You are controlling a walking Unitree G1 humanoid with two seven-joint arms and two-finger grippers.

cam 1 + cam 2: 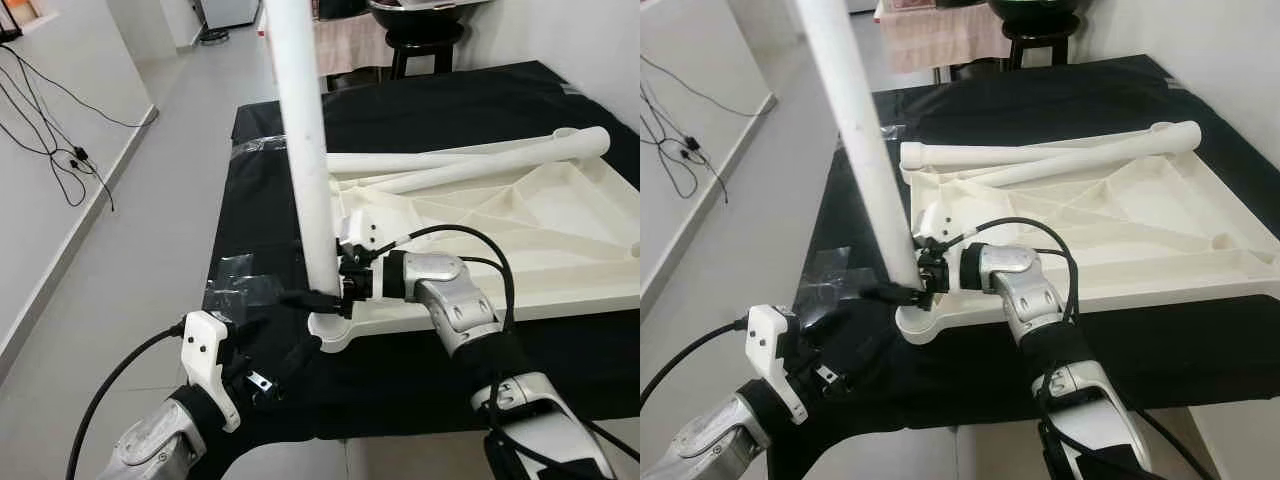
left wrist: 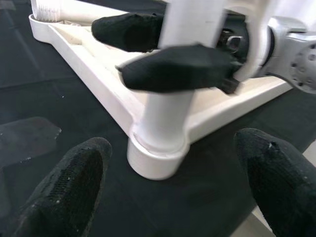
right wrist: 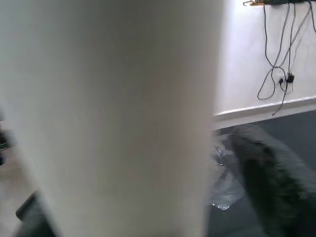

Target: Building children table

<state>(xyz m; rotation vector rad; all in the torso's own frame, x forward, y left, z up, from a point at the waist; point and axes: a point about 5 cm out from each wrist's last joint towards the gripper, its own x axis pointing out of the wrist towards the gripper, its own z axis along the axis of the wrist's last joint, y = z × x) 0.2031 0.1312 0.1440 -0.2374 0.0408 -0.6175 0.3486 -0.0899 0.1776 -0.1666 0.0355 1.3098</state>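
A white table top (image 1: 520, 230) lies upside down on a black cloth. One white leg (image 1: 305, 150) stands upright in its near left corner socket (image 1: 335, 335). My right gripper (image 1: 325, 287) is open around this leg just above the socket, and its black fingers (image 2: 173, 66) stand on both sides of the tube. My left gripper (image 2: 168, 197) is open, low over the cloth just in front of the socket, touching nothing. Up close, the leg (image 3: 108, 118) stands beside one right finger (image 3: 266, 168). Two loose white legs (image 1: 470, 160) lie across the top's far side.
The black cloth (image 1: 420, 380) ends near my body and at the left, where grey floor (image 1: 150, 230) begins. A shiny patch of clear tape (image 1: 235, 280) sits left of the socket. Cables (image 1: 60, 150) trail along the left wall. A dark stool (image 1: 415, 45) stands behind.
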